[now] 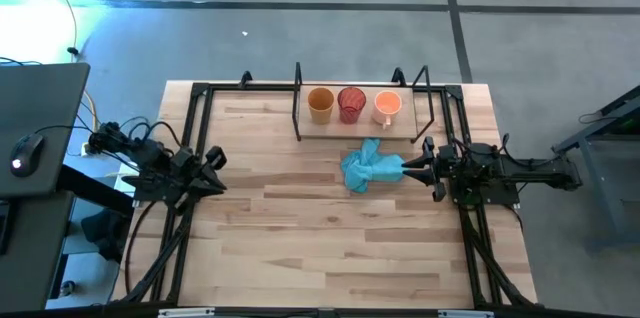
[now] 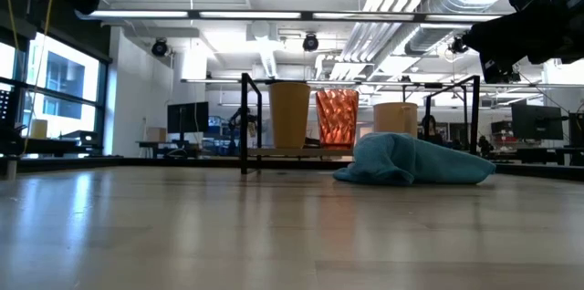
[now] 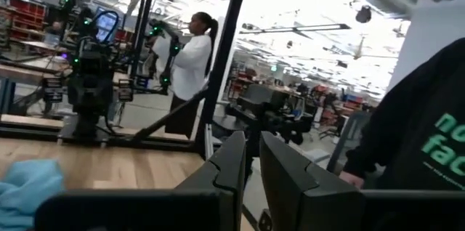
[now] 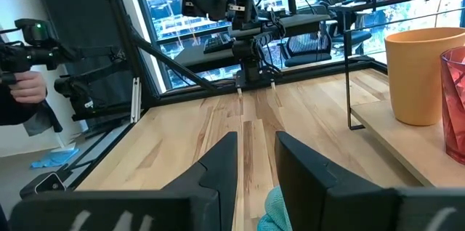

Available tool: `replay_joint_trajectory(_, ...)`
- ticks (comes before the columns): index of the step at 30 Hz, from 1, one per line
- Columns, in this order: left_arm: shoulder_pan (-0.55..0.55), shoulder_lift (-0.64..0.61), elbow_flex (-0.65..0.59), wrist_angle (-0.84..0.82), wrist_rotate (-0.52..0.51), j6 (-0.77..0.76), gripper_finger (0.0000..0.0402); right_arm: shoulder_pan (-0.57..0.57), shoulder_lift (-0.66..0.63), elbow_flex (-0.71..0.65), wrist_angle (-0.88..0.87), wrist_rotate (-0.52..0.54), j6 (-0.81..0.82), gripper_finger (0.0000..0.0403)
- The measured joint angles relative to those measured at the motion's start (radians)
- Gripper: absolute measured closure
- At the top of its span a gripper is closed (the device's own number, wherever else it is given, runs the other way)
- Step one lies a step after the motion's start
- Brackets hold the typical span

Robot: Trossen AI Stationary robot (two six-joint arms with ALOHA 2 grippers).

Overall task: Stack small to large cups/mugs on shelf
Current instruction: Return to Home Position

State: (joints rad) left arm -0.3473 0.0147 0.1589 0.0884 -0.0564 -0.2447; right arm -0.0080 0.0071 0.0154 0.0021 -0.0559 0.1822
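Three cups stand upright in a row on the shelf (image 1: pixel 360 130) at the table's far side: the amber-orange cup (image 1: pixel 320 105) on the left, the red translucent cup (image 1: pixel 351 105) in the middle, the pale orange mug (image 1: pixel 387 107) on the right. In the low view they show as amber-orange cup (image 2: pixel 289 115), red cup (image 2: pixel 338 117) and mug (image 2: pixel 395 117). My right gripper (image 1: pixel 404 168) hangs raised over the right end of the light blue cloth (image 1: pixel 368 170), fingers slightly open (image 4: pixel 256 144), touching nothing. My left gripper (image 1: pixel 222 170) waits shut at the table's left edge.
The light blue cloth (image 2: pixel 411 162) lies crumpled on the table just in front of the shelf's right half. Black frame rails run along the table's left and right edges. People stand beyond the table, one in a white top (image 3: pixel 189 64) and a hand (image 4: pixel 22 86) at the side.
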Motion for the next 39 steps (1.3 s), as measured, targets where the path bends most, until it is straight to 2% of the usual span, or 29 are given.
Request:
replay_joint_trajectory(4, 0.0, 0.0, -0.019, 0.055, 0.023, 0.0, 0.0367, 0.0, 0.0, 0.0, 0.0, 0.0, 0.0, 0.032)
replay_joint_trajectory(11, 0.0, 0.0, -0.153, 0.276, 0.031, -0.035, 0.0367, 0.0, 0.0, 0.0, 0.0, 0.0, 0.0, 0.032)
replay_joint_trajectory(20, 0.0, 0.001, -0.15, 0.25, 0.032, -0.049, 0.0366, 0.0, 0.0, 0.0, 0.0, 0.0, 0.0, 0.032)
replay_joint_trajectory(23, 0.001, 0.001, -0.151, 0.285, 0.075, -0.041, 0.0367, 0.0, 0.0, 0.0, 0.0, 0.0, 0.0, 0.032)
replay_joint_trajectory(29, 0.001, 0.001, -0.151, 0.356, 0.123, 0.016, 0.0398, 0.0, 0.0, 0.0, 0.0, 0.0, 0.0, 0.032)
replay_joint_trajectory(36, 0.005, 0.001, -0.151, 0.358, 0.111, 0.043, 0.0388, 0.0, 0.0, 0.0, 0.0, 0.0, 0.0, 0.032)
replay_joint_trajectory(39, 0.048, 0.001, -0.151, 0.361, 0.126, 0.041, 0.0387, 0.0, 0.0, 0.0, 0.0, 0.0, 0.0, 0.032)
